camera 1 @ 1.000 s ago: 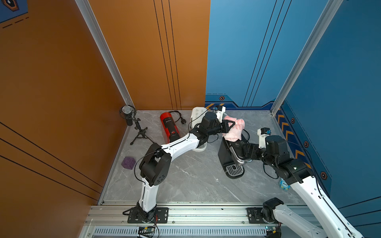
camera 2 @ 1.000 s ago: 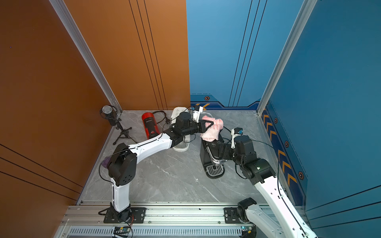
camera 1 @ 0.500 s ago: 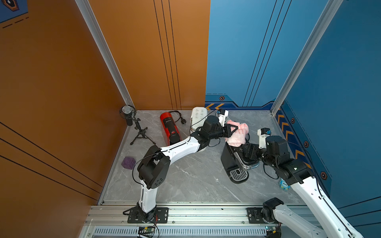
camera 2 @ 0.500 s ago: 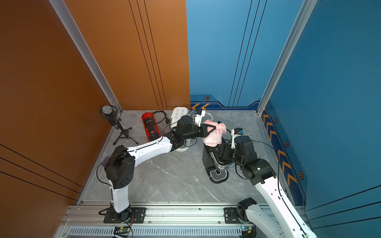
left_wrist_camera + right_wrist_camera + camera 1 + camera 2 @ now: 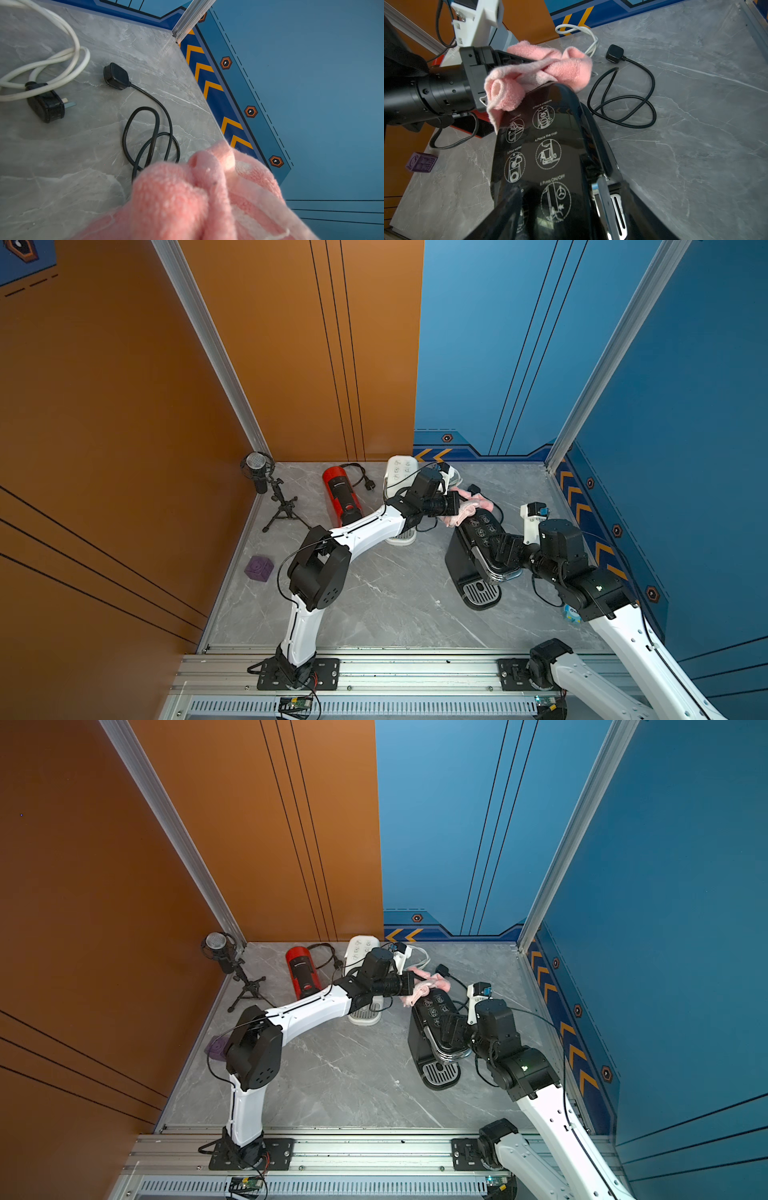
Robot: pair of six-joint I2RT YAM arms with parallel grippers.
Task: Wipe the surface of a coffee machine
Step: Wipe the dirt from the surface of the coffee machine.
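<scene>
A black coffee machine (image 5: 463,568) (image 5: 419,1040) stands tilted on the grey marble table, its glossy top panel printed with white pictograms (image 5: 542,145). My right gripper (image 5: 498,549) (image 5: 566,218) is part open at the machine's right side. My left gripper (image 5: 457,506) (image 5: 413,986) is shut on a bunched pink cloth (image 5: 471,506) (image 5: 197,197). The pink cloth (image 5: 542,68) lies against the far end of the machine's top. In the left wrist view the cloth hides the jaws.
A red coffee machine (image 5: 340,497) and a white one (image 5: 399,472) stand at the back under the left arm. At the left are a microphone on a tripod (image 5: 259,472) and a purple cube (image 5: 259,568). A black plug and cord (image 5: 116,75) and a white cord (image 5: 62,56) lie behind the black machine.
The left gripper has brought the pink cloth down onto the far end of the black machine's top. The machine's drip-tray end has shifted slightly to the right.
</scene>
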